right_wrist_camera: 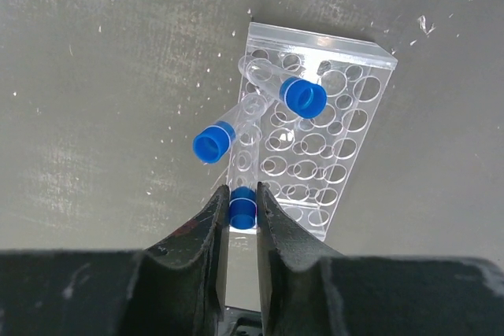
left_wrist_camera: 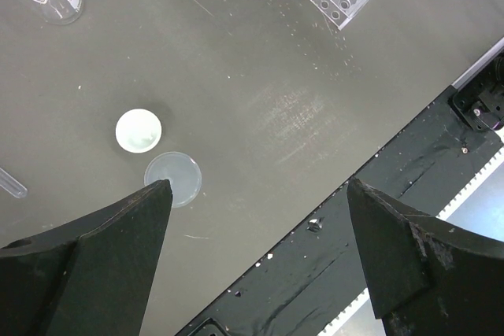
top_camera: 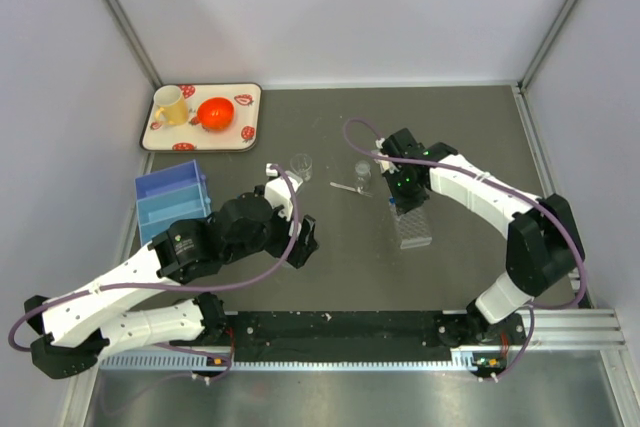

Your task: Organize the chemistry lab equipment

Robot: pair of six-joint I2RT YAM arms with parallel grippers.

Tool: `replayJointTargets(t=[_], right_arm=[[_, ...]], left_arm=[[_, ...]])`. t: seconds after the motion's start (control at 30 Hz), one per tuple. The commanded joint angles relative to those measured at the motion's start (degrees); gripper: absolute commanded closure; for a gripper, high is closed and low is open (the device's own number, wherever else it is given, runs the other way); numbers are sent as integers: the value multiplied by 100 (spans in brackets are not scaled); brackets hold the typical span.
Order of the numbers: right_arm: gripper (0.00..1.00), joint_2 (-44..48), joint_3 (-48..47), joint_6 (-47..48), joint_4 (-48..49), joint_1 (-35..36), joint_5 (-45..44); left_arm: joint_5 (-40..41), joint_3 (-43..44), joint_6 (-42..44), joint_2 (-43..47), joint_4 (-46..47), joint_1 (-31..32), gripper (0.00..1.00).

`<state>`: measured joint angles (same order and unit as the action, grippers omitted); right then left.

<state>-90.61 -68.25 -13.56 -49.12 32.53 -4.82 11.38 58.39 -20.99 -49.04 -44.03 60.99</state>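
Jaws of the right gripper (right_wrist_camera: pixel 242 197) pinch a blue-capped tube (right_wrist_camera: pixel 242 208) over the rack (right_wrist_camera: pixel 346 139), right of the middle of the desk (right_wrist_camera: pixel 79 76). Two more tubes (right_wrist_camera: pixel 303 96) lean loose in its holes. The tube looks light, stiff and slick, so it is best held just under the cap. The left gripper (left_wrist_camera: pixel 256 194) hangs with jaws spread wide.
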Motion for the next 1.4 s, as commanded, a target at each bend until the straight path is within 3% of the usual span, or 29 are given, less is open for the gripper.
replayJointTargets(t=[0.0,0.17,0.43,0.67,0.77,1.07,1.37], right_arm=[[80,-115,-127,38,-18,60,34],[69,-45,-197,11,-36,69,25],[68,491,-575,-59,-237,218,-344],[66,1457,-874,-120,-492,587,-652],[66,1906,-927,-103,-598,745,-766],[66,3162,-488,-111,-660,886,-714],[68,4041,224,-243,-546,895,-134]], left_arm=[[-48,23,60,-27,263,0,2],[-48,58,60,-62,263,0,2],[373,225,-80,-229,44,0,1],[1454,515,-607,-747,-316,-105,1],[1570,603,-845,-1055,-466,-455,1],[1481,471,-1249,-1766,-150,-2660,4],[1588,393,-1890,-2882,34,-3506,7]])
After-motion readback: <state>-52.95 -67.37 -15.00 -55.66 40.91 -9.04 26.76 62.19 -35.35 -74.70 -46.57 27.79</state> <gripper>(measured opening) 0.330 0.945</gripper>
